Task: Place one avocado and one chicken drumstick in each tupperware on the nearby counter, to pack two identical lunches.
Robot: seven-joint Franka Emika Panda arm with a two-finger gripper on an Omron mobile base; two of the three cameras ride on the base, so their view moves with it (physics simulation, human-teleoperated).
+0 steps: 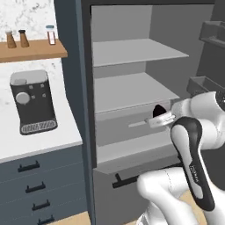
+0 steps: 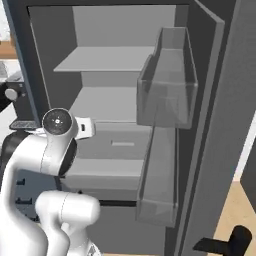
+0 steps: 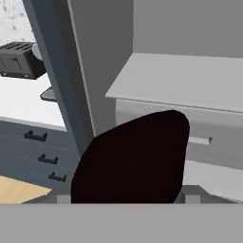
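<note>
A dark, almost black avocado (image 3: 133, 156) sits right in front of the hand camera, between my gripper's (image 3: 127, 197) finger tips, and looks held. In the left base view the avocado (image 1: 159, 110) shows as a small dark lump at my gripper (image 1: 159, 117), in front of the open fridge's middle shelf. The counter (image 1: 39, 143) is the white worktop to the left of the fridge, and its edge also appears in the hand view (image 3: 23, 102). The tupperware and the chicken drumstick are out of view.
The fridge (image 1: 132, 92) stands open, with bare grey shelves and a drawer (image 1: 127, 127) below them. Its door (image 2: 210, 125) swings out to the right and carries clear bins (image 2: 167, 80). A coffee machine (image 1: 31, 101) stands on the counter under a wooden shelf (image 1: 33, 50) with shakers.
</note>
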